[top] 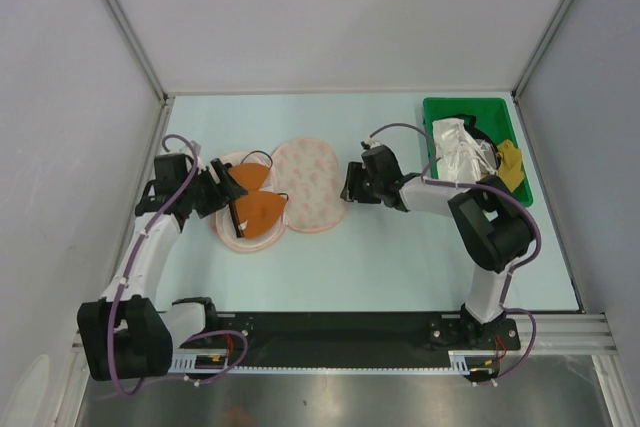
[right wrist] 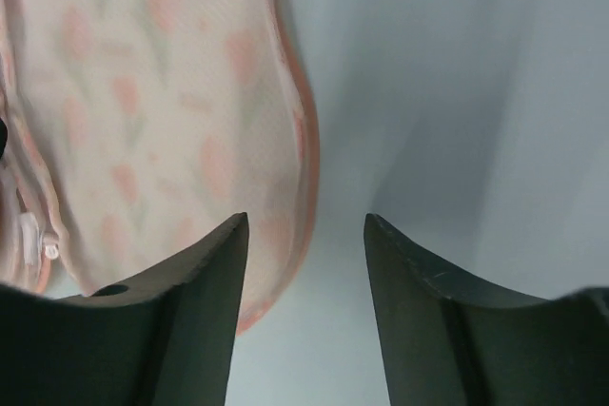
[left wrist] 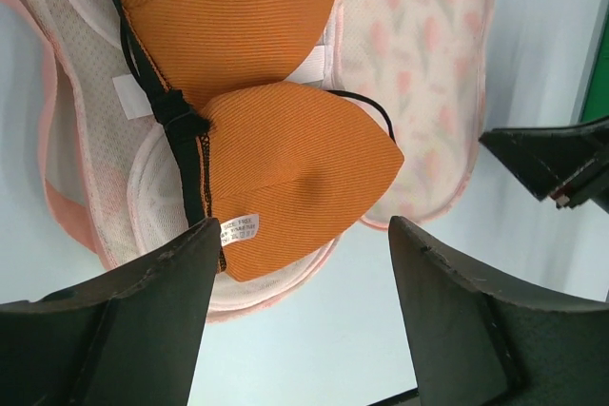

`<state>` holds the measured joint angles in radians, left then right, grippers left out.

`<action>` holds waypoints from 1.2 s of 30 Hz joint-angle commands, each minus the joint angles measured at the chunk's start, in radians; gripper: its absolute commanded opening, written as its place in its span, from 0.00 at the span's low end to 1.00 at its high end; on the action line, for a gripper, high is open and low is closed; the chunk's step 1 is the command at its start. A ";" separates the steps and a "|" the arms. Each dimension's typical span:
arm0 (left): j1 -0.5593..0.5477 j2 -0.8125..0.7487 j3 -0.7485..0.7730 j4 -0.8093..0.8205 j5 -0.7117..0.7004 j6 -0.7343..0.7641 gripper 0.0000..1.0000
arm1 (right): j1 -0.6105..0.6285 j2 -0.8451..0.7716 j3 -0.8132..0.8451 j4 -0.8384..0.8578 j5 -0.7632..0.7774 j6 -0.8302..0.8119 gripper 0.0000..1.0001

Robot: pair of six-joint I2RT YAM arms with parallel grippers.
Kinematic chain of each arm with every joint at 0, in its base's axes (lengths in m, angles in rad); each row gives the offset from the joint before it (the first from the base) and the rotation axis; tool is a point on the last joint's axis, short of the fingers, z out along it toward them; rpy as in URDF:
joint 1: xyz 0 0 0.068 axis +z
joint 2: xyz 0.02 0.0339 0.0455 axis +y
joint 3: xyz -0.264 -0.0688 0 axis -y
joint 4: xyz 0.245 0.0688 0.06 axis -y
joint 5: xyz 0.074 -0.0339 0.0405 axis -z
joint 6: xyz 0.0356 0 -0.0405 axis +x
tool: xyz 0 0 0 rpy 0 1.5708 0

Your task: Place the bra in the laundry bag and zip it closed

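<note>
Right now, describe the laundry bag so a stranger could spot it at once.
On the pale table, look left of centre, away from the green bin at far right. The laundry bag lies open there, flat and pale pink. Only it has a speckled figure-eight outline, with the orange bra on its left half.

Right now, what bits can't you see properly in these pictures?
Bra label, left wrist view: print too small to read.
Laundry bag, right wrist view: too blurred to make out its zip, and cut off by the left edge.
Green bin contents, top view: crumpled, small, partly behind the right arm.
Black straps, left wrist view: ends cut off by the top edge.
</note>
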<state>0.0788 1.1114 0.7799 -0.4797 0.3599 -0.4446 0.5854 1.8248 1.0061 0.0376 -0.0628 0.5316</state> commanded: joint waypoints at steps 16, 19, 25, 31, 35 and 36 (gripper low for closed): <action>-0.221 -0.078 0.078 0.070 0.032 0.049 0.78 | 0.048 -0.129 0.031 -0.151 0.314 -0.153 0.00; -0.430 -0.076 0.070 0.192 -0.047 0.014 0.84 | 0.051 -0.234 -0.001 -0.199 0.305 -0.162 0.00; -0.794 0.052 0.048 0.585 -0.220 0.041 0.95 | 0.051 -0.416 -0.081 -0.240 0.241 -0.099 0.00; -0.971 0.232 0.097 0.751 -0.308 0.096 0.95 | 0.042 -0.548 -0.135 -0.217 0.135 -0.022 0.00; -1.013 0.246 0.072 0.809 -0.341 0.119 0.93 | 0.027 -0.573 -0.153 -0.168 0.025 0.056 0.00; -1.022 0.236 0.044 0.823 -0.357 0.122 0.92 | 0.027 -0.570 -0.152 -0.165 0.012 0.065 0.00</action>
<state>-0.9195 1.3827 0.8394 0.1890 0.0910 -0.3725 0.6220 1.2774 0.8627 -0.1764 0.0486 0.5179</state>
